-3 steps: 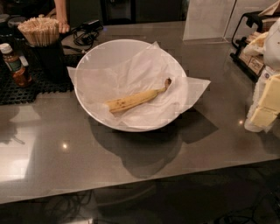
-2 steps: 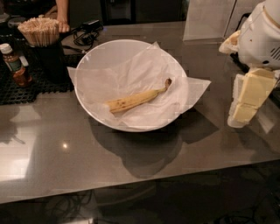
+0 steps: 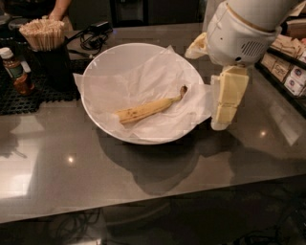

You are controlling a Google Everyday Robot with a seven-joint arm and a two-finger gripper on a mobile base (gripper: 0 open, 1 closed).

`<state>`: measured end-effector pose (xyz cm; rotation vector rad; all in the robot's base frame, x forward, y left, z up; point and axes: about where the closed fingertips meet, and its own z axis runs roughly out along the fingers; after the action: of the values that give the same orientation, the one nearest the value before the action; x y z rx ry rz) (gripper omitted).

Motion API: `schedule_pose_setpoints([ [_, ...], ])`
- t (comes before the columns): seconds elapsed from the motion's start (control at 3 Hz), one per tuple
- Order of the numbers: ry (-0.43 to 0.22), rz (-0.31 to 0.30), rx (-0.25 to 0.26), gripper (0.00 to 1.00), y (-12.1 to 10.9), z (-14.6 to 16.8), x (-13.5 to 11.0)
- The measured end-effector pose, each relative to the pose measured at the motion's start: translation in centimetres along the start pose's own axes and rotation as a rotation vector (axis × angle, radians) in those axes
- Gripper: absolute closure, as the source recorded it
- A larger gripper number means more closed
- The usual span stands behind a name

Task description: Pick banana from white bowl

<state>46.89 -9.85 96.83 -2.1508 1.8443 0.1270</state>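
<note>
The banana [image 3: 146,109], slim, yellow and brown-speckled with a dark stem tip pointing right, lies in the middle of the white bowl [image 3: 119,57] on crinkled white paper. The bowl stands on the dark grey counter. My gripper [image 3: 222,119] hangs from the white wrist [image 3: 239,33] just outside the bowl's right rim. It points down, well above the counter, to the right of the banana's stem and apart from it. It holds nothing that I can see.
A black holder of wooden sticks [image 3: 43,33] and a sauce bottle [image 3: 14,72] stand on a black mat [image 3: 28,98] at the back left. Cables [image 3: 95,36] lie behind the bowl. A rack of packets [image 3: 291,72] stands at the right. A person [image 3: 57,7] stands behind the counter.
My arm has come in from the right edge and moved left toward the bowl, now beside its right rim. The banana and bowl have not moved.
</note>
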Motion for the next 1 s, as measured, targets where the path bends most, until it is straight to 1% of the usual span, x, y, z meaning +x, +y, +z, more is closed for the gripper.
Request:
schedule_pose_setpoints([
  [0.33,-0.120,-0.127,-0.049,0.00,-1.8,1.8,-4.3],
  [0.67,-0.192,-0.185,-0.075,0.00,-2.9,3.0,-6.5],
  [1.0,-0.258,-0.175,-0.065,0.00,-4.7,4.8,-7.5],
])
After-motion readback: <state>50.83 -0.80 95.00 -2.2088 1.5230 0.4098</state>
